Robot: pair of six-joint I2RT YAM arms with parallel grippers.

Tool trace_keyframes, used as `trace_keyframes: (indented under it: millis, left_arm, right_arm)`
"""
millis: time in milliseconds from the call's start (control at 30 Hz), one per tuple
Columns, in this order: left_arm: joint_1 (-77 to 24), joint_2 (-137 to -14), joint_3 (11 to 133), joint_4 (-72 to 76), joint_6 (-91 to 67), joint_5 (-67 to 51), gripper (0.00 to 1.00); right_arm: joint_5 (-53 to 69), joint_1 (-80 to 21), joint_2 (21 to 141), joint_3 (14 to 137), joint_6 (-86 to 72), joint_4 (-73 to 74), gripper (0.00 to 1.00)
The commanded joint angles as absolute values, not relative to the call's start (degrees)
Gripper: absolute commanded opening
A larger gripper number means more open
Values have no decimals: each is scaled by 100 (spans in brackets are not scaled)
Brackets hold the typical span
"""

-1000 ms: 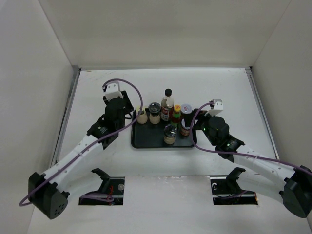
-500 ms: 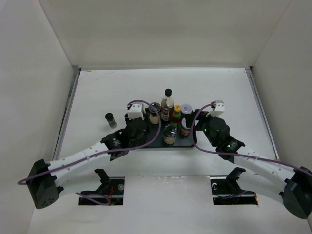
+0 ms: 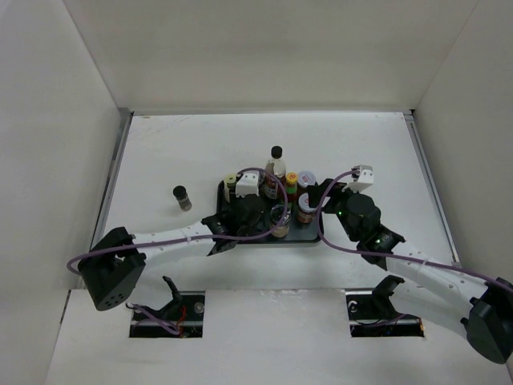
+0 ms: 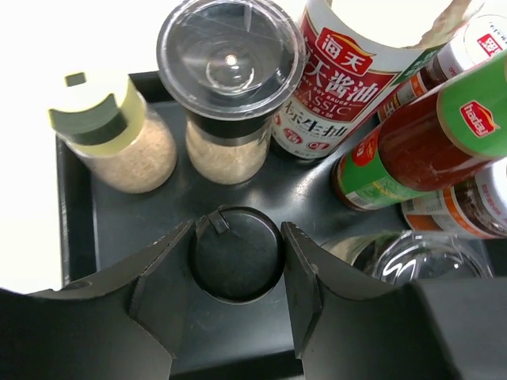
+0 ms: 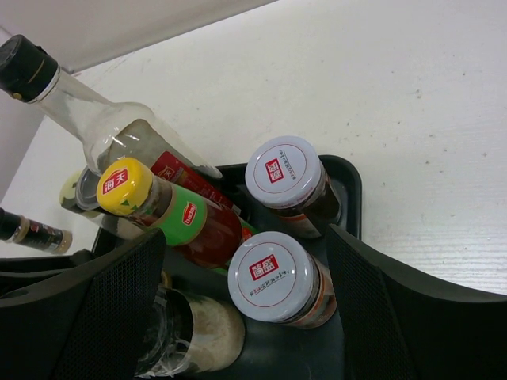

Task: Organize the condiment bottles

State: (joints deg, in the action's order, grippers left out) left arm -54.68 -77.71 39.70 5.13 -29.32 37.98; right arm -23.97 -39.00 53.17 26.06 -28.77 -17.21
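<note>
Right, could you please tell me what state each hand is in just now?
Left hand: closed on the black-lidded jar.
Right hand: open, straddling a white-lidded jar, not gripping it.

A white table (image 3: 200, 144) sits enclosed by plain white walls (image 3: 264, 48) at back and both sides.

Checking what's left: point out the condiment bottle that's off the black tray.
The small dark-capped jar standing alone on the white table, left of the flat black tray; the rest are grouped on it.
</note>
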Motion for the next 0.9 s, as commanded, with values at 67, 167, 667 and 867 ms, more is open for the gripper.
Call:
trace_keyframes:
  millis: [67, 167, 667, 867]
  left_arm:
    - [-5374, -7954, 4052, 1309, -2830, 3709, 33]
    - [-5374, -8068, 4061, 1318, -2821, 3735, 41]
    - [-5383, -7130, 4017, 1108, -2532, 4060, 74]
    - [-4568, -6233, 3841, 476, -2723, 4702, 74]
  right_arm:
    - [-2461, -3863, 5238, 2593, -2918, -2021, 86]
    - [-2487, -3898, 5238, 2610, -2892, -2013, 86]
    - [-2443, -3863, 5203, 2602, -2918, -1987, 86]
    - [-2426, -3872, 5185, 2602, -2918, -1986, 86]
